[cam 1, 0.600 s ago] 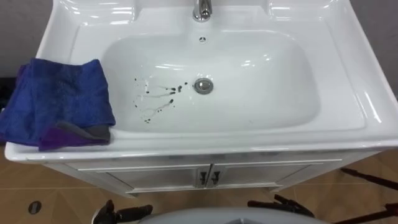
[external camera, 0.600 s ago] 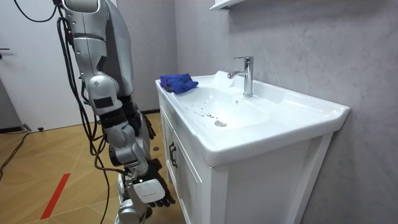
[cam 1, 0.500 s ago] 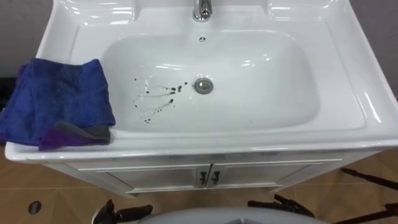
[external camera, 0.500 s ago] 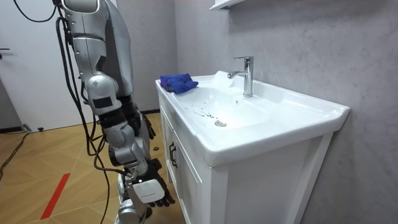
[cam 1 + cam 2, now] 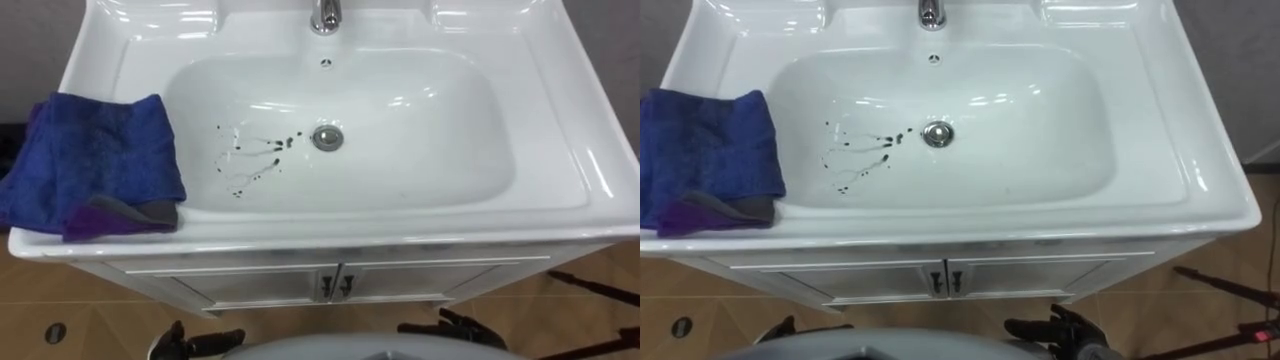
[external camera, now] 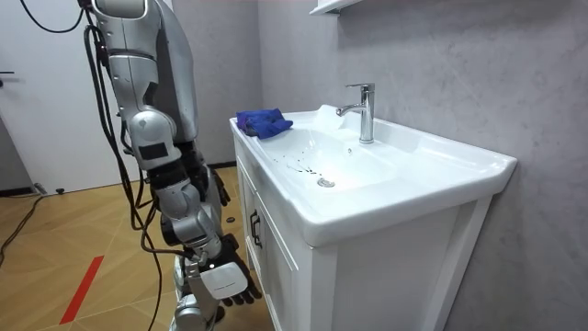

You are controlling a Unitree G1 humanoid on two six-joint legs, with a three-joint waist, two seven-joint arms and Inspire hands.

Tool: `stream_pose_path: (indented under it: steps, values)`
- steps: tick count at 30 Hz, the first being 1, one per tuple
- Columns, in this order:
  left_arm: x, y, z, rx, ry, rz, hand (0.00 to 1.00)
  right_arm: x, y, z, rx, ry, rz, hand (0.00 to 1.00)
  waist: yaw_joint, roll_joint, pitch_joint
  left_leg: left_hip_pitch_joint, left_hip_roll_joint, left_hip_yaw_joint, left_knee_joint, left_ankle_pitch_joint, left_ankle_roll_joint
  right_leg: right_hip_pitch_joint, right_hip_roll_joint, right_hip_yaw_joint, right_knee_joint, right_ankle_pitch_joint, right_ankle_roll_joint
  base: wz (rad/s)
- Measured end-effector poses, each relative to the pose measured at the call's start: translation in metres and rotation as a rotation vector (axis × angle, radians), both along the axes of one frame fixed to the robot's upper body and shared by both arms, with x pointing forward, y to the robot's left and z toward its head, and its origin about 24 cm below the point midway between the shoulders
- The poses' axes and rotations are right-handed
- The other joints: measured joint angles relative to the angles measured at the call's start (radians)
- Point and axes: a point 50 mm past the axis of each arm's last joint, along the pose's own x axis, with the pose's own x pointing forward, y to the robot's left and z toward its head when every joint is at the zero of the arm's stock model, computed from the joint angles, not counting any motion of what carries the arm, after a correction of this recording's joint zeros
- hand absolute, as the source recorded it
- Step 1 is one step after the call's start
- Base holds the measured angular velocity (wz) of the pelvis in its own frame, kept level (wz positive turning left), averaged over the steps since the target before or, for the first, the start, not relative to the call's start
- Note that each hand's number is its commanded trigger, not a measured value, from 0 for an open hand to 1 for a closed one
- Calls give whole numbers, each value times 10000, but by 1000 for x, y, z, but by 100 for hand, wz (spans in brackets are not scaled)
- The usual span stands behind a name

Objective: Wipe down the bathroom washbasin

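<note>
The white basin [image 5: 560, 190] has dark stains [image 5: 250, 160] just left of its drain [image 5: 327, 138]. A folded blue cloth [image 5: 95, 165] lies on the basin's left rim and is seen again in the room view as the cloth [image 6: 264, 121]. I stand in front of the vanity with both arms hanging down. My right hand [image 6: 230, 279] hangs low beside the cabinet, its fingers relaxed and holding nothing. My left hand [image 6: 213, 187] hangs on my far side, also empty, well below the cloth.
The faucet [image 5: 323, 15] stands at the basin's back middle. Under the basin is a white cabinet with two door handles [image 5: 334, 286]. A grey wall runs behind the vanity, and there is wooden floor [image 6: 64, 239] behind me.
My right hand has not moved. The cloth, stains and basin are unchanged.
</note>
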Motion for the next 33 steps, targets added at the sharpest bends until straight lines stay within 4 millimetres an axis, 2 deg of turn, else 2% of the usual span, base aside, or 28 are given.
stream_pose_path:
  steps: [17, 21, 24, 27, 29, 33]
  values:
    - [-9, 0, 0, -195, -114, 1450, 0, -2, -4, 0, -114, 62, 16, 0, 278, 107, 27, 13, -11, -67, 42, -2, 2, 67, -19, -74, -11, -12, 11, 0]
    - [-13, 6, 1, 125, -68, 1955, 0, -2, -4, 0, -189, 71, -54, 0, 284, 105, 28, 13, -11, -59, 50, -2, 2, 65, -19, -102, -9, -12, 10, 0]
    - [-5, 18, 6, 982, -426, 2711, 0, -2, -6, 1, -424, 94, -127, 0, 302, 133, 29, 50, -12, -73, 49, -2, 1, 84, -18, -105, 3, -12, 9, 0]
    - [4, 30, 13, 2126, -762, 2939, 0, -2, -10, 1, -632, 126, -120, 0, 266, 205, 69, 165, -16, -47, 15, -2, 2, 250, -17, -91, 9, -21, 18, 0]
    - [11, 34, 17, 2866, -961, 2710, 0, -3, -11, 1, -710, 163, 18, 0, 243, 219, 72, 193, -16, -59, 4, -5, 4, 290, -14, -108, 13, -29, 21, 2]
    - [37, 45, 35, 4701, -2068, 1749, 0, -2, -11, 2, -903, 97, 139, 0, 246, 202, 69, 158, -21, -195, 6, -23, 32, 254, -7, -178, 21, -31, 21, 7]
